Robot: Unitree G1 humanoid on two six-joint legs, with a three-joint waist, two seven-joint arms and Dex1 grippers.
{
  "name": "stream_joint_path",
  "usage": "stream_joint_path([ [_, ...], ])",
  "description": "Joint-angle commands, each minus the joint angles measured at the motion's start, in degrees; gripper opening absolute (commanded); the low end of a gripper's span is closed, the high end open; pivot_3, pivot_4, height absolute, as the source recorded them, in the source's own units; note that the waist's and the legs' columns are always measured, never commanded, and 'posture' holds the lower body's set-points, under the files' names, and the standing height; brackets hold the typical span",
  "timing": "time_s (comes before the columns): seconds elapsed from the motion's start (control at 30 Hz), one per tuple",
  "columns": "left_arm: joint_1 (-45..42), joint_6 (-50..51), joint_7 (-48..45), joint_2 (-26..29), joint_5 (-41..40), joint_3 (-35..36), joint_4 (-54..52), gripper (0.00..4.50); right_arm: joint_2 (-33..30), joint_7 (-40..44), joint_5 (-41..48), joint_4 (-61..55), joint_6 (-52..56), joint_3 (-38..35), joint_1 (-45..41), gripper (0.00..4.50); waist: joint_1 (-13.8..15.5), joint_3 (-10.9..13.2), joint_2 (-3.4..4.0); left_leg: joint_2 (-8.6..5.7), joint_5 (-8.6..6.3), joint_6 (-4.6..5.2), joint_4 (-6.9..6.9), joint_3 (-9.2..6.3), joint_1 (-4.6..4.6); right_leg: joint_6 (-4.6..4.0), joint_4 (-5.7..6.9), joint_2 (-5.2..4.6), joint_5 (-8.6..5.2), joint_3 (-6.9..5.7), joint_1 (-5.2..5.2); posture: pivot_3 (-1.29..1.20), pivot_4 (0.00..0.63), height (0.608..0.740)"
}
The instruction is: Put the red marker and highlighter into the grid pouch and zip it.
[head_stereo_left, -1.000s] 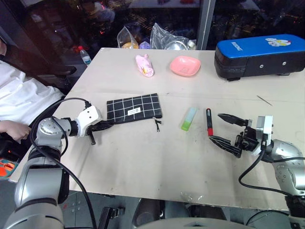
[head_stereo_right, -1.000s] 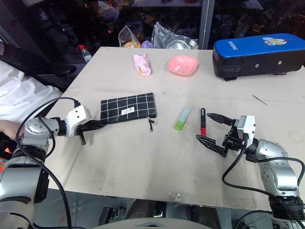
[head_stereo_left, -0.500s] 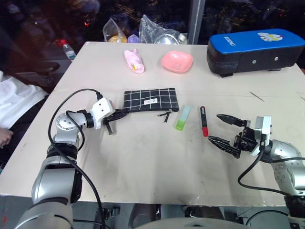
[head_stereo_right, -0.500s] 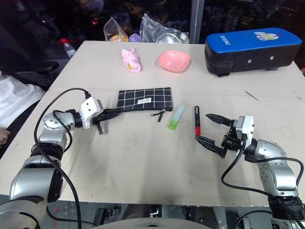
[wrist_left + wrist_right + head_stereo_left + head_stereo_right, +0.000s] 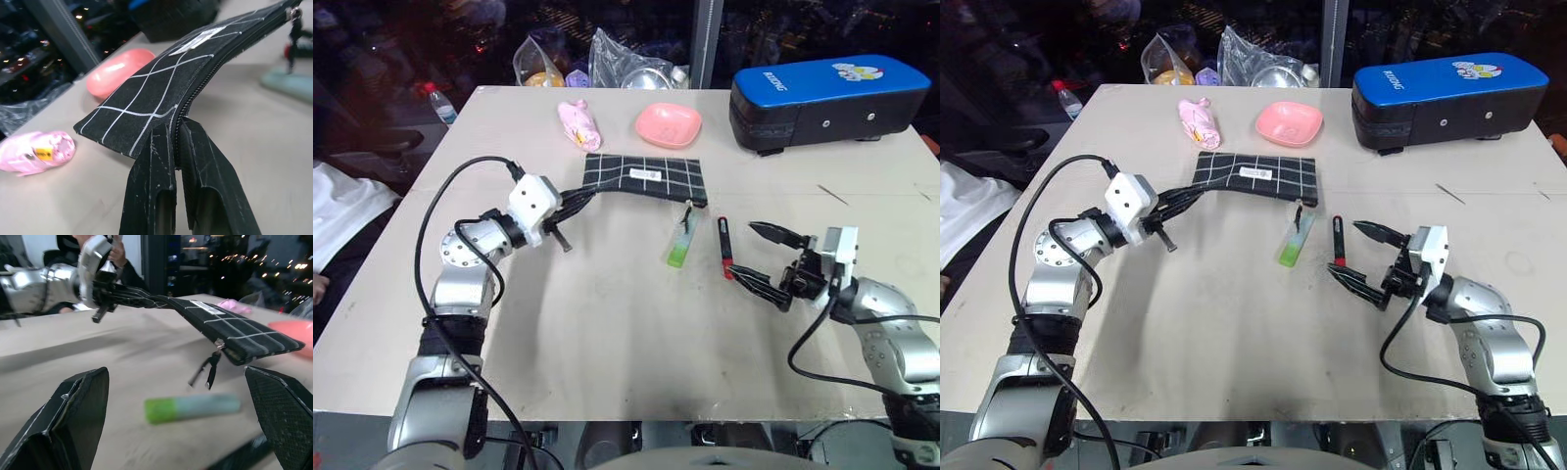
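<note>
Pinching only one corner of the grid pouch (image 5: 644,173), the left gripper (image 5: 576,201) holds it lifted off the table (image 5: 607,323) above the highlighter (image 5: 680,245), so it could slip loose, while the right gripper (image 5: 763,258) hangs wide open and empty just beside the red marker (image 5: 724,247).

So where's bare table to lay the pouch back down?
The broad near strip of the table, between the left gripper and right gripper, is bare. It's crowded around the highlighter and red marker, and along the far edge.
</note>
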Motion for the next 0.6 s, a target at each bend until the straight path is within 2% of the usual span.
stream_joint_path([
  [0.03,0.5,9.8,5.2,-0.9,-1.2,0.3,-11.1,0.05,0.9,-8.3,-11.8,-0.2,-3.9,2.9,-5.9,4.50,-0.1,0.0,0.01,0.00,0.00,0.00,0.00,0.01,0.00,0.00,0.00,0.00,0.00,0.01,0.00,0.00,0.150,0.740],
  [0.13,0.9,17.5,7.9,-1.4,-1.0,-0.7,-17.0,0.05,1.7,-14.7,-20.3,2.7,-5.4,5.1,-10.1,4.50,-0.1,0.0,-0.02,-0.01,0.03,-0.06,0.00,0.11,0.02,0.01,0.05,0.02,0.00,0.12,-0.06,0.00,0.150,0.740],
  [0.33,0.9,29.4,12.7,-3.3,-0.8,-2.1,-25.2,0.05,4.0,-23.5,-29.0,6.1,-5.6,7.2,-14.4,4.50,0.0,0.1,-0.10,-0.01,0.07,-0.12,-0.03,0.19,-0.02,0.01,0.04,0.03,0.00,0.20,-0.14,0.00,0.150,0.740],
  [0.6,2.0,35.7,14.6,-5.5,-2.1,-4.0,-30.2,0.05,2.4,-26.4,-37.8,14.2,-12.9,10.7,-20.7,4.50,-0.2,0.1,-0.14,0.00,0.10,-0.16,-0.06,0.31,0.00,0.00,0.09,0.04,0.00,0.34,-0.24,0.00,0.150,0.740],
])
